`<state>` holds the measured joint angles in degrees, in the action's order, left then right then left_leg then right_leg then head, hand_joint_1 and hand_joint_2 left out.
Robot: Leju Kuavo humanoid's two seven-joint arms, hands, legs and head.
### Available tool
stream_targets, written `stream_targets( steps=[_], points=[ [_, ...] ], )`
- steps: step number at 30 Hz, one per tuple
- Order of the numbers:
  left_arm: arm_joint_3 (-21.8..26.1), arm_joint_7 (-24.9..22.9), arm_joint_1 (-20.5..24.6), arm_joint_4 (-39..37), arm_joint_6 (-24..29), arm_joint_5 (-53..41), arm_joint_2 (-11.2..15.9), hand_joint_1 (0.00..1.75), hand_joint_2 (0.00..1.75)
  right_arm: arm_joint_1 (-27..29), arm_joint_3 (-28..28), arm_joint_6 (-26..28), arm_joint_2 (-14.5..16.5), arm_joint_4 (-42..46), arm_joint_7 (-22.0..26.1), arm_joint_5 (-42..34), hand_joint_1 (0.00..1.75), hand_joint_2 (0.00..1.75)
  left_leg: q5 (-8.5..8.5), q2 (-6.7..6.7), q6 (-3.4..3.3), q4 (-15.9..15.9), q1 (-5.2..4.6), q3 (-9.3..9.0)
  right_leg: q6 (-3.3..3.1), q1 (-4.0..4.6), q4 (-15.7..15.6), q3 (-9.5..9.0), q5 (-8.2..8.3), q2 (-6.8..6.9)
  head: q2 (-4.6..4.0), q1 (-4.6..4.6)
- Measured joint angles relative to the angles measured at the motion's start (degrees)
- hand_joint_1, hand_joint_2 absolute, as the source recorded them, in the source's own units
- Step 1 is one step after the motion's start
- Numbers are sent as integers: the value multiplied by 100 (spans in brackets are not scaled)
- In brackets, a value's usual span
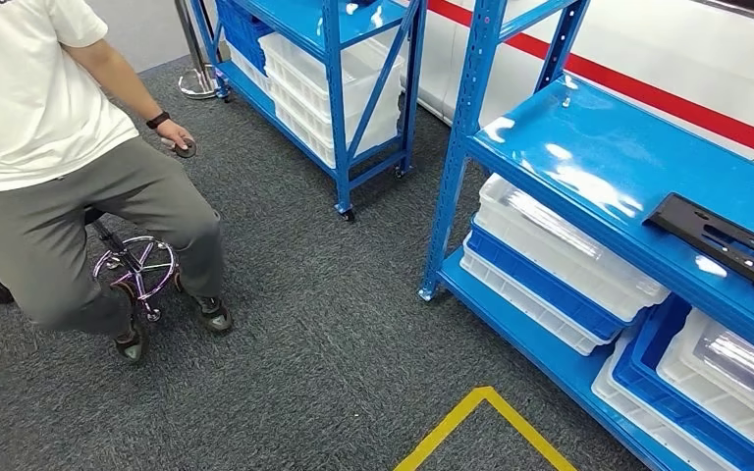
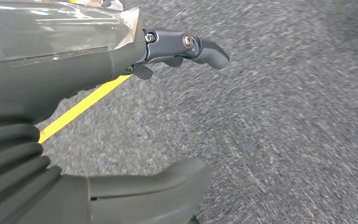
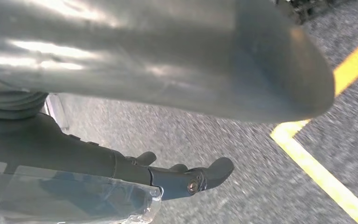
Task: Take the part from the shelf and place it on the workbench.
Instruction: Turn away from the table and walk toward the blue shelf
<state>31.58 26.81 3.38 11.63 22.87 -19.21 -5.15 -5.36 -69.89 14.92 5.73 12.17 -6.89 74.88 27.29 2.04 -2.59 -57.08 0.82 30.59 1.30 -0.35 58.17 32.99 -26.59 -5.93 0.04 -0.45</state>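
Both hands hung low over the grey carpet and held nothing. The left hand (image 2: 121,98) had its thumb and dark fingers (image 2: 200,49) spread apart, released; the right hand (image 3: 135,172) was likewise loose, its fingers (image 3: 205,175) extended over the carpet near a yellow floor line (image 3: 317,172).

From the head view, the part (image 1: 731,245), a flat black bracket, lay on the top board of the blue shelf (image 1: 589,157) at about three o'clock, well apart from either hand. White bins (image 1: 560,245) sat on the level beneath it. A person (image 1: 59,167) sat on a stool (image 1: 137,270) at about nine o'clock, with a second blue rack (image 1: 339,88) at twelve.

The risks, as I judged them: the part was flat and thin on a glossy board, so fingers could skid it backward rather than get under it. It ran past the frame's edge, so a grab off its centre might let it tip and drop. The shelf upright at one o'clock could catch an arm swinging in.
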Motion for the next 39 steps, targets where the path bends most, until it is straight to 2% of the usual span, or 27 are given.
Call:
stream_targets(
  steps=[1,3,5,6,8,9,11,12,13,14,16,18,19,20,21,22,23,25,27,29,31,33,35,36,37,38,39],
  points=[
    [2,8,1,0,-4,0,-4,0,175,-5,1,3,-2,-1,-12,1,0,0,-36,-79,-39,56,10,-13,-3,4,196,109,-110,153,0,15],
    [4,14,-9,-1,-13,1,-4,0,175,-25,2,7,2,-4,-25,1,0,0,-63,-246,-77,98,9,-14,-29,-18,904,474,-454,451,0,44],
    [9,20,-15,-2,-22,10,-10,0,175,-25,3,7,-1,-6,-23,3,0,0,-60,-419,-72,95,7,-3,23,-59,1482,752,-654,518,0,51],
    [14,24,-16,-2,-24,22,-18,0,175,-18,3,7,-8,-6,-17,8,0,0,-56,-498,-63,93,12,-1,80,-80,1480,734,-627,537,0,53],
    [30,30,-15,-1,-15,49,-40,0,175,-11,8,7,-32,-6,10,22,0,0,-40,-635,-24,84,30,-12,210,-124,839,363,-379,649,0,59],
    [39,32,-15,0,-9,58,-46,0,175,-21,12,7,-40,-7,29,28,0,0,-23,-700,12,74,25,-23,245,-133,418,127,-238,795,0,65],
    [66,41,-15,0,-3,63,-54,0,175,-57,19,4,-50,-9,65,25,0,0,29,-816,105,52,-1,-65,206,-109,-75,-137,-69,1000,0,59],
    [78,50,-7,0,-14,64,-54,0,175,-70,21,4,-51,-10,76,16,0,0,54,-875,151,49,-13,-96,152,-84,-136,-156,-44,1029,0,48],
    [87,62,8,0,-32,64,-58,0,175,-74,21,5,-54,-10,82,8,0,0,72,-933,191,54,-9,-128,98,-68,-138,-144,-33,964,0,33],
    [92,77,28,1,-57,64,-59,0,175,-70,21,8,-55,-10,81,2,0,0,93,-929,231,46,13,-147,47,-95,-139,-144,-26,895,0,15],
    [107,118,52,3,-110,86,-56,0,175,-67,26,15,-56,-10,58,16,0,0,288,-673,299,-171,55,-85,-49,-138,-147,-170,4,772,0,-11],
    [144,157,38,4,-144,144,-50,0,175,-73,53,14,-50,-11,33,75,0,0,709,-327,319,-847,70,207,-127,-129,-148,-167,35,638,0,-34],
    [166,169,24,4,-149,178,-48,0,175,-76,73,8,-47,-12,33,110,0,0,897,-256,312,-1246,69,396,-157,-106,-147,-155,46,558,0,-36],
    [195,176,10,4,-148,213,-47,0,175,-76,97,-1,-42,-13,47,143,0,0,995,-224,301,-1551,69,555,-168,-83,-145,-147,52,469,0,-36],
    [225,177,2,4,-139,246,-45,0,175,-74,120,-11,-38,-14,66,166,0,0,960,-214,283,-1642,69,621,-172,-64,-143,-146,55,380,0,-37],
    [256,176,-3,3,-127,274,-44,0,175,-73,142,-19,-36,-14,87,181,0,0,816,-199,257,-1525,68,589,-176,-49,-142,-152,57,290,0,-37],
    [288,173,-6,3,-115,295,-44,0,175,-76,162,-25,-32,-15,103,190,0,0,583,-141,219,-1192,67,452,-175,-37,-141,-164,58,201,0,-39],
    [330,155,-13,3,-99,308,-37,0,175,-91,187,-27,-19,-18,113,189,0,0,195,129,122,-434,62,123,-168,-12,-133,-177,59,57,0,-35],
    [364,116,-18,3,-102,308,-32,0,175,-110,195,-26,-9,-25,109,178,0,0,91,272,70,-93,36,-21,-126,-1,-127,-145,72,-61,0,-33],
    [387,87,-16,2,-109,308,-43,0,175,-113,195,-20,-18,-28,98,166,0,0,64,141,36,-21,15,-41,-47,5,-141,-74,102,-165,0,-32],
    [399,68,-14,2,-113,300,-60,0,175,-108,194,-15,-32,-28,85,157,0,0,-16,-8,-23,102,22,-82,-8,18,18,52,18,36,0,-11],
    [408,16,-28,2,-117,273,-70,0,175,-118,194,-8,-36,-29,62,142,0,0,-63,-175,-58,183,27,-105,-21,3,587,343,-285,380,0,25],
    [409,-51,-43,1,-116,245,-84,0,175,-120,194,8,-39,-30,3,134,0,0,-62,-354,-64,185,27,-90,17,-45,1316,708,-588,500,0,43],
    [409,-74,-45,1,-114,238,-99,0,175,-110,194,21,-46,-30,-39,135,0,0,-57,-433,-56,183,30,-85,67,-74,1491,785,-634,518,0,45],
    [409,-90,-46,0,-111,232,-120,0,175,-95,194,37,-59,-29,-84,137,0,0,-50,-518,-41,179,41,-84,143,-108,1447,741,-594,547,0,48],
    [409,-101,-46,0,-107,223,-141,0,175,-80,194,52,-75,-28,-123,138,0,0,-38,-590,-16,169,54,-89,224,-141,1156,566,-476,601,0,52],
    [409,-105,-46,1,-96,212,-156,0,175,-73,194,64,-87,-28,-149,138,0,0,-18,-657,21,147,58,-99,295,-167,724,309,-334,744,0,60]
  ],
)
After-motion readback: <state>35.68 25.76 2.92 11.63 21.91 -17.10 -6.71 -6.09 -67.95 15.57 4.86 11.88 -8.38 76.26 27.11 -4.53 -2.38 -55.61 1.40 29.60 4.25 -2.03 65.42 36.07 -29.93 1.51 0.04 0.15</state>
